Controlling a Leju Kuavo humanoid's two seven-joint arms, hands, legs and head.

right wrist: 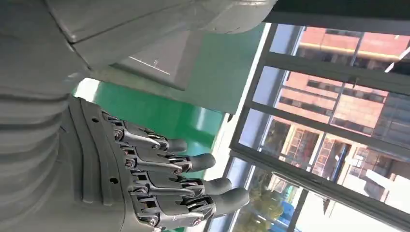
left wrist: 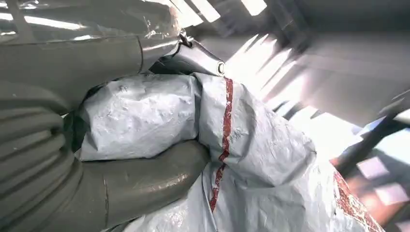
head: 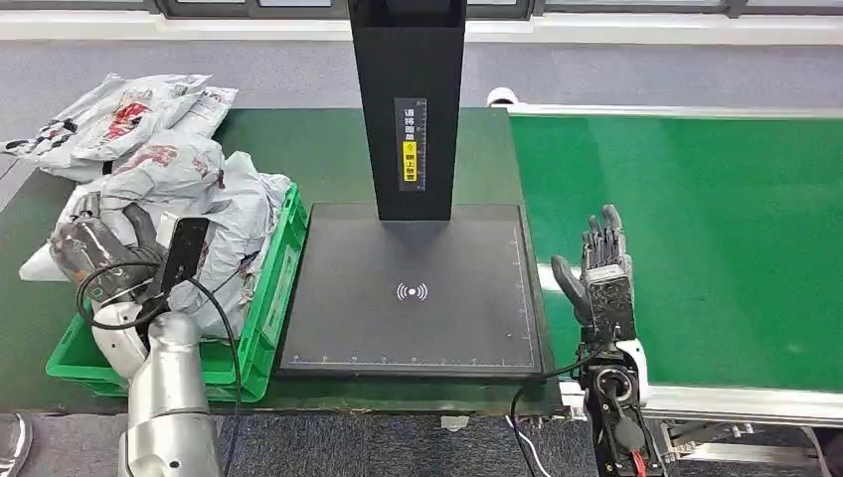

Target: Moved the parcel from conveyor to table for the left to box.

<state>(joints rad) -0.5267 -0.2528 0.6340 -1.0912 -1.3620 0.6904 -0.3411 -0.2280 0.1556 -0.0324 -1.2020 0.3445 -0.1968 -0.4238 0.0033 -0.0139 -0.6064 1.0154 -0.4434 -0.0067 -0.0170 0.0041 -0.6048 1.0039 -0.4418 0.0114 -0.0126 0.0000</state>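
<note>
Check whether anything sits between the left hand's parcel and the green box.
Nothing visible blocks it. The left hand grips a grey parcel directly over the green box, which is already heaped with parcels.

From my seat the parcel (left wrist: 145, 121) in the left hand (head: 94, 248) looks like crinkly grey plastic film, slightly shiny. The crate (head: 273, 298) is hard green plastic, the scanner plate (head: 413, 288) matt black and smooth, the conveyor belt (head: 696, 229) matt green. I'd call the right hand (head: 601, 268) dull grey metal.
</note>
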